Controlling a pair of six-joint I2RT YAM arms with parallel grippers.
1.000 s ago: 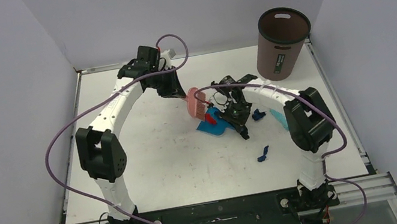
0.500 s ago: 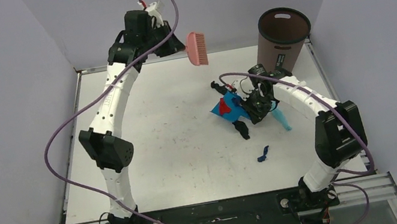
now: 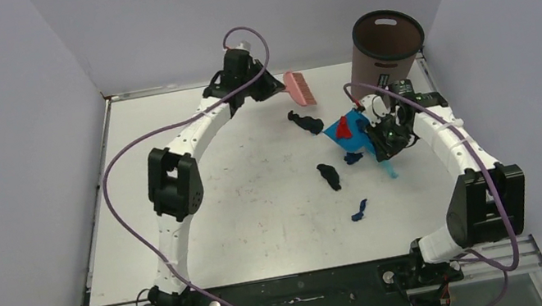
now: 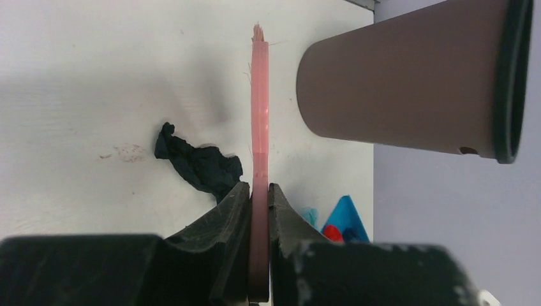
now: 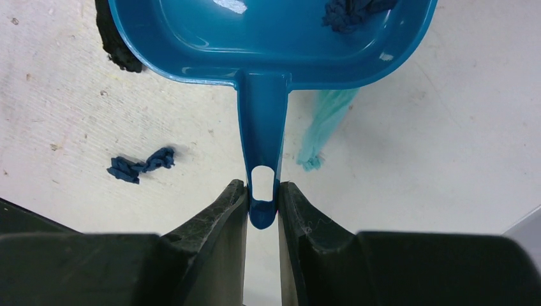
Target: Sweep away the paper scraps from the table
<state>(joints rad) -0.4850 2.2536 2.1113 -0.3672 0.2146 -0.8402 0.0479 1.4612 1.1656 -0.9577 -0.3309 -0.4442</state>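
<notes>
Bin: brown bin [image 3: 388,50] at your far-right corner, close behind the dustpan [image 3: 356,135].
Scraps: paper scraps [image 3: 329,176] lie scattered on the table [image 3: 244,207] mid-right; a red scrap [image 3: 343,129] sits in the pan.
Left arm: reaching far, left gripper [image 4: 258,191] pinching the pink brush [image 3: 298,87] near a black scrap [image 4: 201,164].
Right arm: bent inward, right gripper [image 5: 261,186] clamped on the dustpan handle.
</notes>
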